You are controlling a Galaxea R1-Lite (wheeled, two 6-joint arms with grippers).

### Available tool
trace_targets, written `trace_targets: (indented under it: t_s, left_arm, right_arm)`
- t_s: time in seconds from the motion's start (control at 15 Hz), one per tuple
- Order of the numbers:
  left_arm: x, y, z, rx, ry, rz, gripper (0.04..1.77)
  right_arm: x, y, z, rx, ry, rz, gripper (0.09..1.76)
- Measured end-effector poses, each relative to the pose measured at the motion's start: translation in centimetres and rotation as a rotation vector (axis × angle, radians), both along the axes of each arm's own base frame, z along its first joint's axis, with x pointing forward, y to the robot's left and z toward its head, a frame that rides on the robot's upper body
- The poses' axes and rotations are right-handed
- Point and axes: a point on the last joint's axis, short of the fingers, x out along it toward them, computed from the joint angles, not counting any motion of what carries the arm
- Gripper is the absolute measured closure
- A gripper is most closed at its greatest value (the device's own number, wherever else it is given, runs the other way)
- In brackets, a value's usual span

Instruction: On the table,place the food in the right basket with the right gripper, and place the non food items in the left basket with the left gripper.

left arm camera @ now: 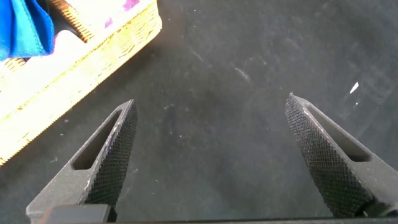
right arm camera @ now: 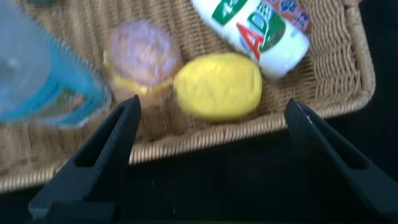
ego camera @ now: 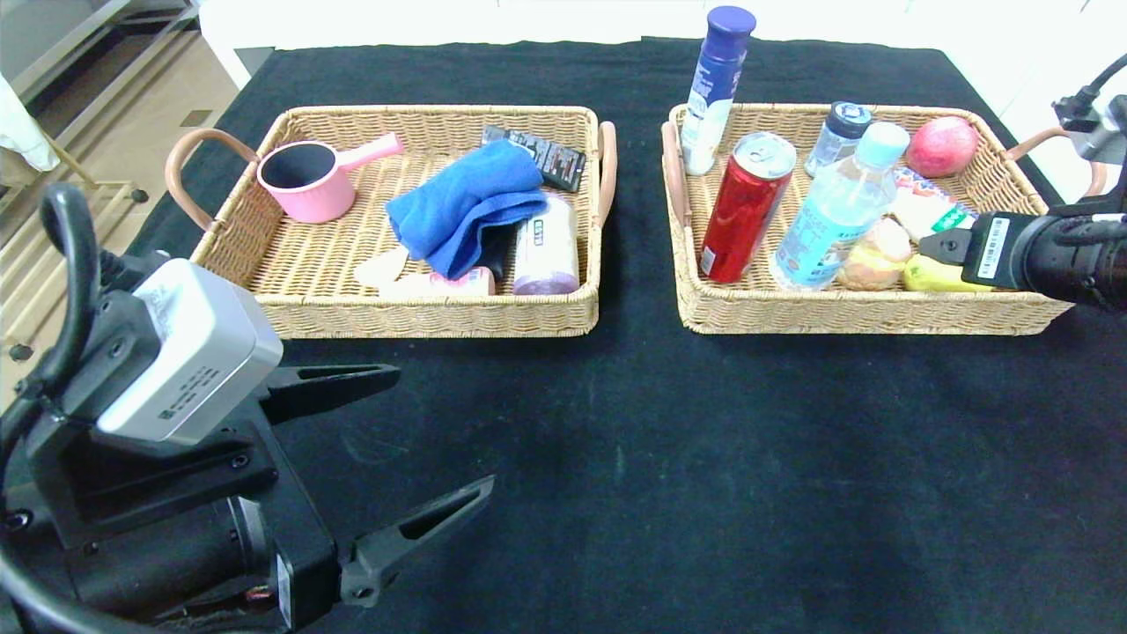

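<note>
Nearest the head camera, the left gripper is hanging low over the bare black table, its fingers spread wide and holding nothing. It is parked in front of the left basket, where the blue cloth, the small pink bottle and the cream spoon are already lying alongside a pink saucepan.

Across the table, the right gripper is sitting just outside the front rim of the right basket, jaws gaping on either side of the lemon without touching it. The lemon is resting on the wicker inside, next to a small bun and a white pouch. The red can and water bottle are standing in that basket too.

Judging by this, the release of the last food item is just finishing; nothing is left loose on the cloth, so the next move probably calls only for backing the right arm clear without clipping the rim.
</note>
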Motion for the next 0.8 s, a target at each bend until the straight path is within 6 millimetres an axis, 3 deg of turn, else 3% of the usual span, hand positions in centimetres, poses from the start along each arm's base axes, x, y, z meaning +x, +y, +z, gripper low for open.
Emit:
trace_targets:
  t_s: [0.27, 0.53, 0.8]
  left_arm:
    - [0.0, 0.2, -0.3, 0.002, 0.006, 0.017, 0.09]
    - [-0.8, 1.4, -1.1, 0.016, 0.012, 0.103, 0.09]
    - [-3.4, 4.1, -1.7, 0.028, 0.03, 0.179, 0.09]
  right_arm:
    - [-3.8, 0.4, -1.0, -0.012, 0.031, 0.126, 0.15]
    - [-8.7, -0.3, -2.3, -0.107, 0.052, 0.363, 0.15]
    - [-13.8, -1.9, -3.1, -0.156, 0.007, 0.472, 0.15]
